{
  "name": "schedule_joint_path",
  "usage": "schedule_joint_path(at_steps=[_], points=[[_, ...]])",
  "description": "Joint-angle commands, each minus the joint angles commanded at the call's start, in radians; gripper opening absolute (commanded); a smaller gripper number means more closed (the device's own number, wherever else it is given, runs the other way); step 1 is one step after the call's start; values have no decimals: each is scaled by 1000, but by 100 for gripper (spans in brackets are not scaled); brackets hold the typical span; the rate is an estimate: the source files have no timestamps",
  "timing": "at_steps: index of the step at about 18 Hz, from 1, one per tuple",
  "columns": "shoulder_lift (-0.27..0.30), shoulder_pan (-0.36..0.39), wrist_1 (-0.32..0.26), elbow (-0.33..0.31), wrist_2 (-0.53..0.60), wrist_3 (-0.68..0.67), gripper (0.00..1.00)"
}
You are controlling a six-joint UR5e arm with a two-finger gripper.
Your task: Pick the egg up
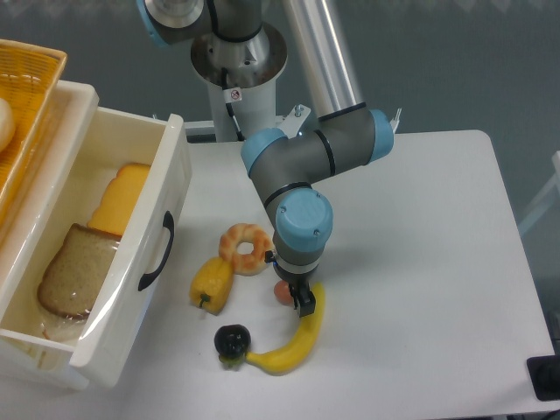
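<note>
From where I stand, the arm bends down over the middle of the white table [420, 262], and its hand [296, 297] points straight down at the egg [283, 294]. The egg, reddish-brown, peeks out just left of the dark fingers, lying on the table between the donut [246, 248] above it and the banana [293, 343] below. The wrist blocks most of the view, so I cannot tell whether the fingers are clamped on the egg or only sitting around it. A yellow pepper [213, 284] lies to the left of the donut, and a dark round fruit [232, 342] touches the banana's left tip. At the table's left edge a white drawer [157, 262] stands pulled open, holding a slice of bread [74, 271] and yellow cheese slices [118, 203].
</note>
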Motion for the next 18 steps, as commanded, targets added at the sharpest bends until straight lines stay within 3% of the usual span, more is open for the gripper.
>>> schedule_joint_path(at_steps=[7,15,18], points=[[-9,0,2,0,0,-2,90],[-23,-2,3,12,0,-11,61],[-21,0,2,14,0,-12,34]])
